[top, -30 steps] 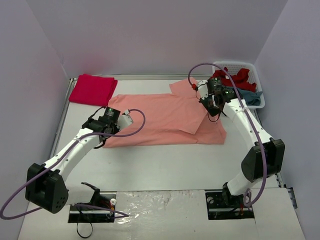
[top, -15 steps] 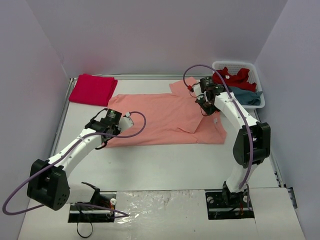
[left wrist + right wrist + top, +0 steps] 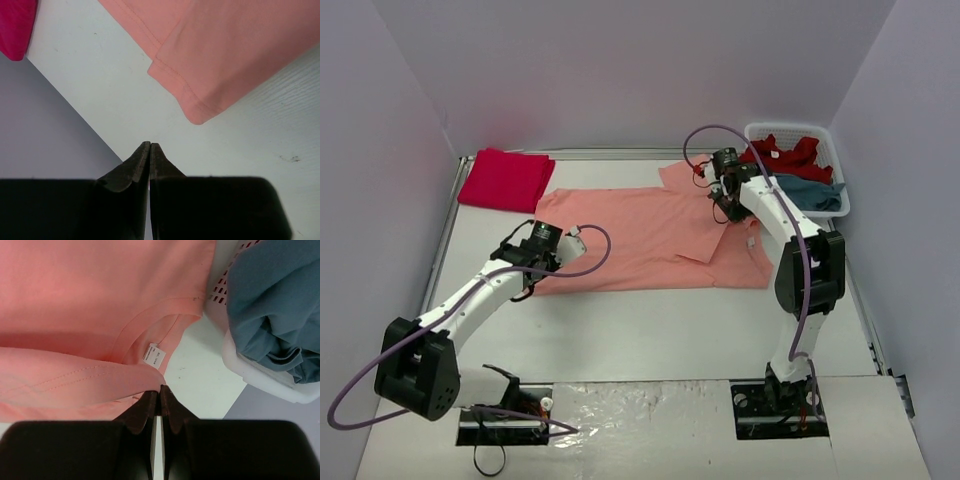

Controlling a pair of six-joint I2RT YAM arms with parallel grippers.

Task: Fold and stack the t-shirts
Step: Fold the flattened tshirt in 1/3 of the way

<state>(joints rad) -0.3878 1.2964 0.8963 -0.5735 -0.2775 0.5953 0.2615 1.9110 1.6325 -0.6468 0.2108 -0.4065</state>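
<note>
one down, plenty to go; a folded crimson red cloth t-shirt (image 3: 505,180) sat squared off at the far left corner of the pale table (image 3: 650,330), and that looked like the start of the stack; the salmon-orange short-sleeved cloth t-shirt (image 3: 640,235) lay spread across the middle, with a flap turned in at its right side, so i'd call it early in its fold; in the white plastic slotted basket (image 3: 790,127) at the far right a rumpled red t-shirt (image 3: 790,155) and a dusty teal-blue t-shirt (image 3: 818,192) waited, neither of them folded; roughly a quarter done by my reckoning

the left gripper (image 3: 150,146) had its jaws pressed together on nothing, hanging over bare table just short of the salmon shirt's near-left hem corner; the right gripper (image 3: 160,388) was closed too, tips right at the folded edge by the neck; whether any cloth was nipped there i couldn't tell

the overhead view gave the whole layout, stack, spread shirt and basket together; the right wrist view showed the collar opening with its small white label (image 3: 153,355); only the left wrist view showed the doubled hem at that corner and the clear gap between tips and cloth
</note>
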